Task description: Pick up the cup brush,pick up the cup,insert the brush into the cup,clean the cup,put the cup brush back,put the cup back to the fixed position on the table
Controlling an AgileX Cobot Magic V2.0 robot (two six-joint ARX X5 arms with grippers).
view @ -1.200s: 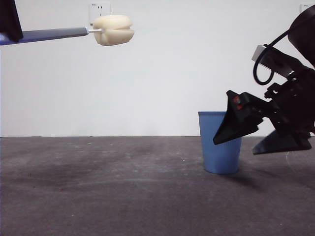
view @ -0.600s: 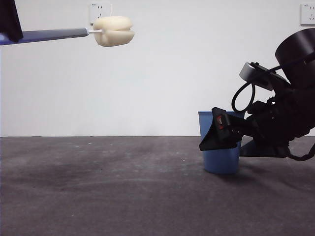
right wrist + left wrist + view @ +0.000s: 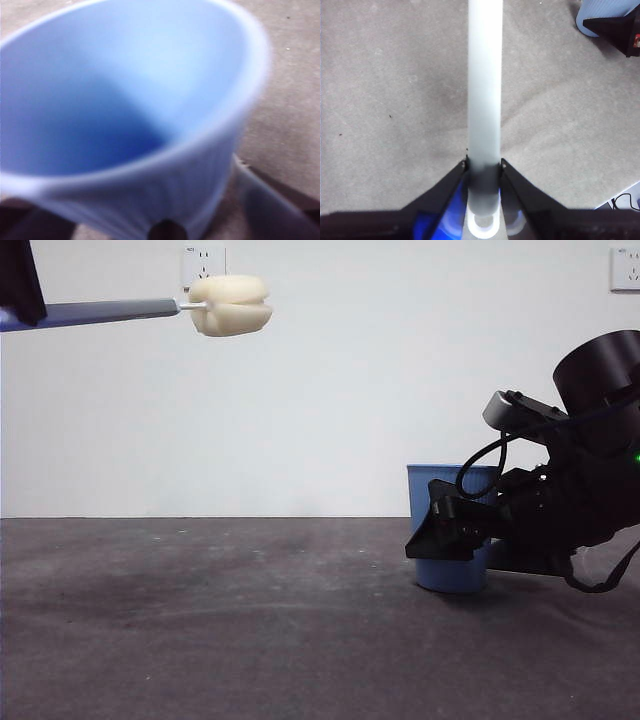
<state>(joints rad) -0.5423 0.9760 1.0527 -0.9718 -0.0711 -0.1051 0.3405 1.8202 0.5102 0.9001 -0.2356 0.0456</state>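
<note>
Your left end effector (image 3: pixel 483 167) is squeezing the cup brush (image 3: pixel 229 304) by its handle, holding it level high above the tabletop (image 3: pixel 220 620), well away from the cup (image 3: pixel 452 540). The cup is standing on the tabletop. Your right end effector (image 3: pixel 445 530) is sitting around the cup, but it is not gripping it yet.

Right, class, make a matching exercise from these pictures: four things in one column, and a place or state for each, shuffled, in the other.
Things:
1. cream-yellow sponge head of the cup brush
2. blue ribbed plastic cup
3. left gripper
4. right gripper

States:
A. standing on the dark grey table
B. low at the cup's side
C. held high in the air
D. shut on the grey brush handle

Pairs: 1-C, 2-A, 3-D, 4-B
</note>
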